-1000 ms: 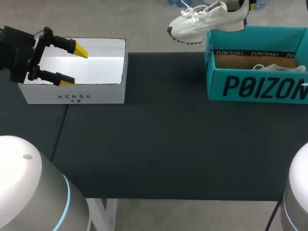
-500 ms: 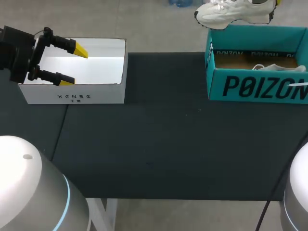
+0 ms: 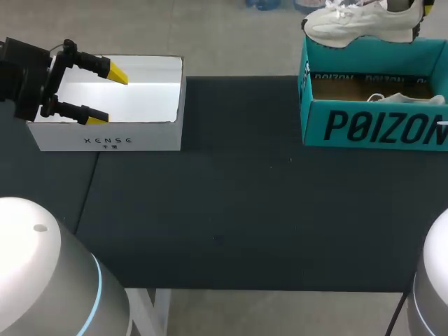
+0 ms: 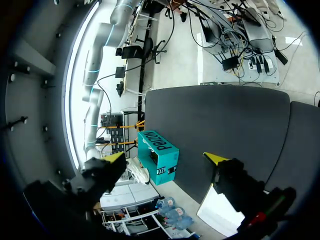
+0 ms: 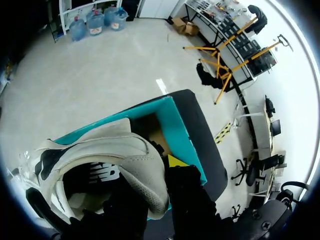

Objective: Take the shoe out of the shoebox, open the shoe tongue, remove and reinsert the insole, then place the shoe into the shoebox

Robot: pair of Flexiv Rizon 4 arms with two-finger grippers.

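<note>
Left claw (image 3: pixel 106 96): is hanging wide open over the white box (image 3: pixel 105 142) at the tabletop's (image 3: pixel 238 210) left end, its yellow tips well apart and touching nothing. In the left wrist view the claw (image 4: pixel 165 158) is facing across the tabletop towards the shoebox (image 4: pixel 159 156).
Right claw (image 5: pixel 157 186): is gripping the shoe (image 5: pixel 117 152) at its heel end, with the heel wall pinched between the two dark fingers. One yellow tip is showing just beside the heel.
Shoe (image 3: pixel 360 24): white sneaker, held in the air above the far wall of the shoebox with its toe pointing left, clear of the tabletop.
Shoebox (image 3: pixel 371 127): teal, open, standing at the tabletop's far right. A pale item (image 3: pixel 404 99) is lying inside it.
</note>
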